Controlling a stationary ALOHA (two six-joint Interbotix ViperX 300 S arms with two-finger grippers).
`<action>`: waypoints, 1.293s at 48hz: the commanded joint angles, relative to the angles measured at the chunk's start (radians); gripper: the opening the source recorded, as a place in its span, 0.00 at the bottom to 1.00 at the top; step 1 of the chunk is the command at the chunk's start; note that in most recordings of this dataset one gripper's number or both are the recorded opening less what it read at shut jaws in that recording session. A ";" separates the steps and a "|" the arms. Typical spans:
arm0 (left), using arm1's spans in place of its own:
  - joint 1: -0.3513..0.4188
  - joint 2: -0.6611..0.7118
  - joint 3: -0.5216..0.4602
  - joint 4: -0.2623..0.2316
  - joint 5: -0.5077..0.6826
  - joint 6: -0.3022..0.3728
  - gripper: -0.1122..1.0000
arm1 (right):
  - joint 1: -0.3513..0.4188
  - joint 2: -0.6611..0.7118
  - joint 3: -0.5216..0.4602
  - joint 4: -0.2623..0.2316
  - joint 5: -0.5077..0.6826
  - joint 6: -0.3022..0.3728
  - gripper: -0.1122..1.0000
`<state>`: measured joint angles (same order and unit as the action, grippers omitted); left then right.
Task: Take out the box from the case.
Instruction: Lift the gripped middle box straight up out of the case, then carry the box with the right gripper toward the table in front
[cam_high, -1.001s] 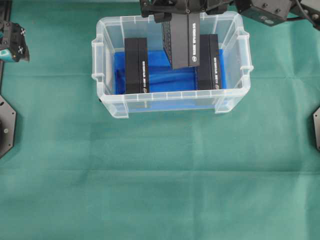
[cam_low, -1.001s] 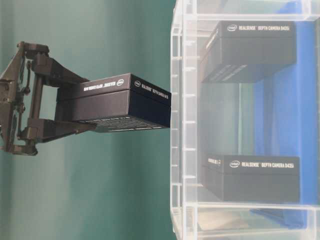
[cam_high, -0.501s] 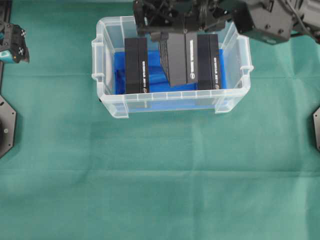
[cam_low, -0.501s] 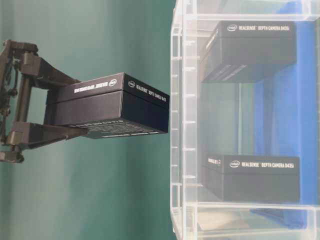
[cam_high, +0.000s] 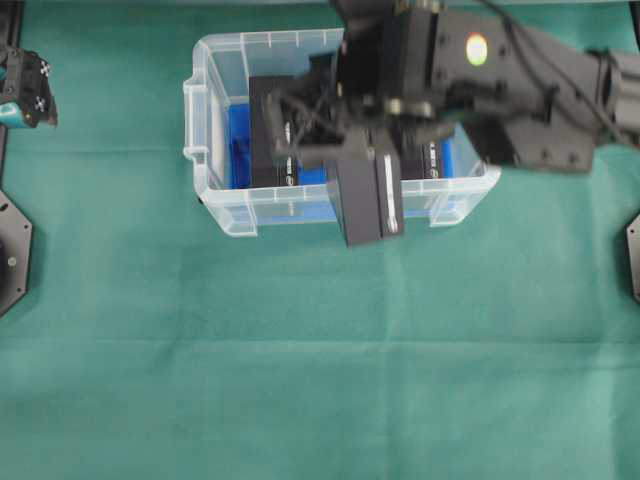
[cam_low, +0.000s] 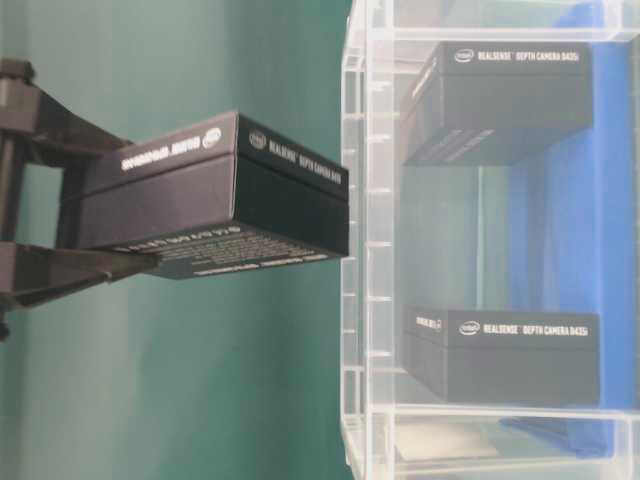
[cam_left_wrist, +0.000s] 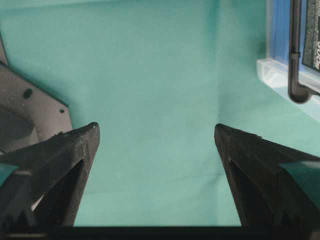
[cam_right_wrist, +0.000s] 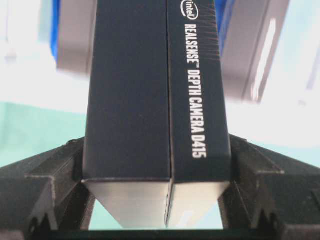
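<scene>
- Right gripper (cam_right_wrist: 155, 200) clamps the box (cam_high: 366, 195) by its sides, above the case (cam_high: 225, 205) front wall.
- Left gripper (cam_left_wrist: 156, 145) spread wide, nothing in it, parked well off.
- Carry it clear of the rim, keep it level, then lower onto the cloth (cam_high: 320, 360).
- Box: slim, black, white "RealSense" lettering; two similar ones remain inside.

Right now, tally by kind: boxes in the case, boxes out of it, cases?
Black boxes in the case: 2, left box and right box
Black boxes out, held box in the right end effector: 1
Clear cases: 1
Total: 4
</scene>
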<state>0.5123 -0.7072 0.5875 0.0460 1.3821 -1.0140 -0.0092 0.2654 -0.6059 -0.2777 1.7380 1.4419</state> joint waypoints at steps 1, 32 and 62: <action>0.003 -0.002 -0.012 0.005 -0.002 0.002 0.97 | 0.034 -0.058 -0.031 -0.009 0.011 0.020 0.71; 0.003 -0.002 -0.011 0.005 -0.002 -0.002 0.97 | 0.287 -0.051 -0.031 -0.009 0.018 0.313 0.71; 0.003 -0.002 -0.011 0.005 -0.002 -0.002 0.97 | 0.397 -0.023 -0.031 0.025 -0.017 0.480 0.71</action>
<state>0.5123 -0.7056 0.5860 0.0460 1.3837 -1.0155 0.3866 0.2654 -0.6075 -0.2531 1.7303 1.9205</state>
